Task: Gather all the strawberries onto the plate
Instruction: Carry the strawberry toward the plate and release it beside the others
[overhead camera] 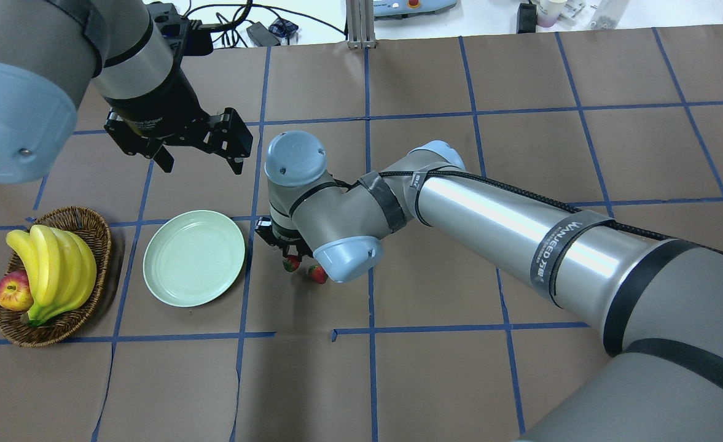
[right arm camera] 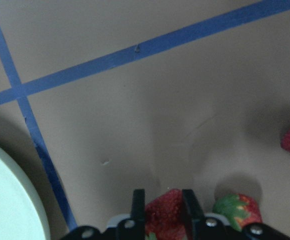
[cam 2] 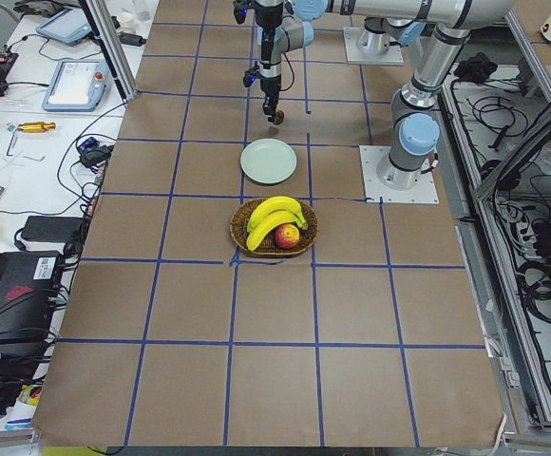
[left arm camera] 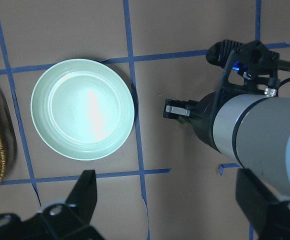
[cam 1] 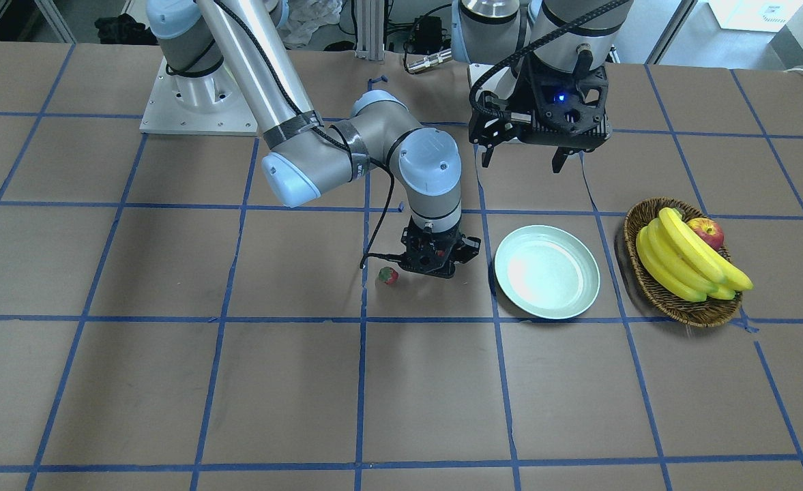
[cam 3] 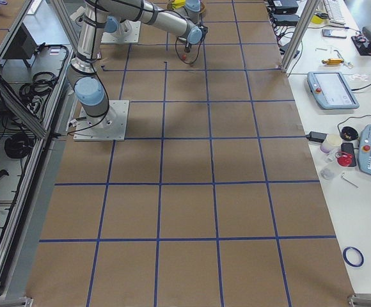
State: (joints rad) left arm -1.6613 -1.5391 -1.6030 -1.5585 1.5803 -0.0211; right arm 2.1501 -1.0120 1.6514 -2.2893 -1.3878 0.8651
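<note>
While beside the plate [right arm camera: 10, 200], strawberry [right arm camera: 164, 212] within right end effector [right arm camera: 162, 196].

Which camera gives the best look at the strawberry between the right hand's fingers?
The right wrist view: the strawberry sits close up between the fingers of the right hand. In the overhead and front-facing views the arm and hand largely hide it. The left wrist view and the side views show that spot too small to make it out.
</note>
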